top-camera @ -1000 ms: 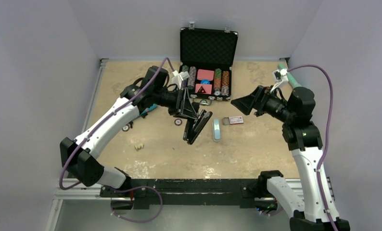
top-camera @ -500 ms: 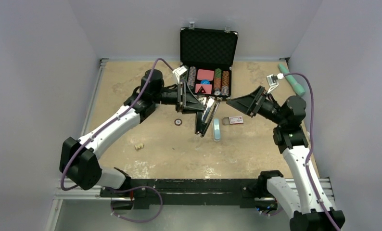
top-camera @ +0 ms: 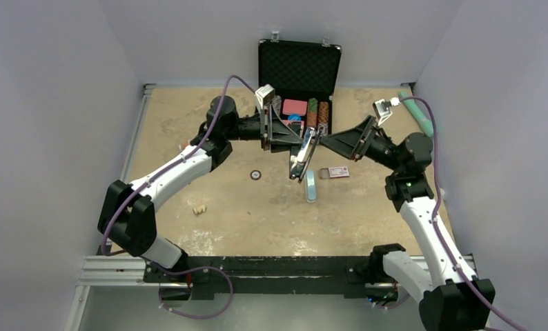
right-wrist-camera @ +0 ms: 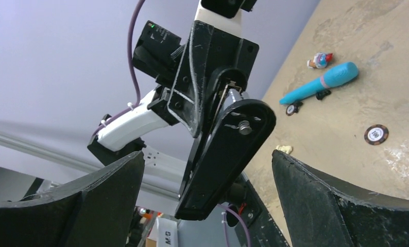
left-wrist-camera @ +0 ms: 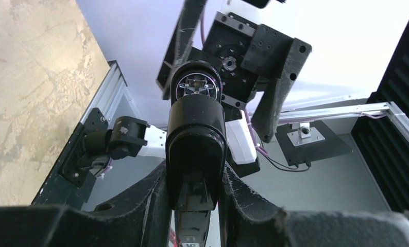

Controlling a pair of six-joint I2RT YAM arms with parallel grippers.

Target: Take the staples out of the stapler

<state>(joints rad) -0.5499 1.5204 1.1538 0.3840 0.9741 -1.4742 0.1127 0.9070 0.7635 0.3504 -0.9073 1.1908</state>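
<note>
Black and slim, the stapler (top-camera: 303,158) hangs tilted in the air over the middle of the tabletop (top-camera: 181,110), clenched near its upper end by my left hand (top-camera: 293,141), with a silvery strip of metal showing along its length. From above, my right hand (top-camera: 326,143) sits just beside the stapler's upper end on the far side from my left, and I cannot tell from this view whether it touches. Behind both hands an open case of poker chips (top-camera: 299,69) stands at the back edge; a pale blue oblong (top-camera: 311,185) and a small card box (top-camera: 339,172) lie below the stapler, a lone chip (top-camera: 255,175) lies to their left, and a long teal tube (top-camera: 417,114) rests by the right wall. Through my left wrist camera, the stapler's glossy black body runs straight up between my two fingers (left-wrist-camera: 151,198), which press against its sides. Through my right wrist camera, my fingers (right-wrist-camera: 97,203) are spread wide and grasp nothing; the stapler's black underside with a small screw hangs between them without touching either, and beyond it on the sandy tabletop lie a blue marker (right-wrist-camera: 321,82), the chip and a small cream lump (right-wrist-camera: 283,149).
</note>
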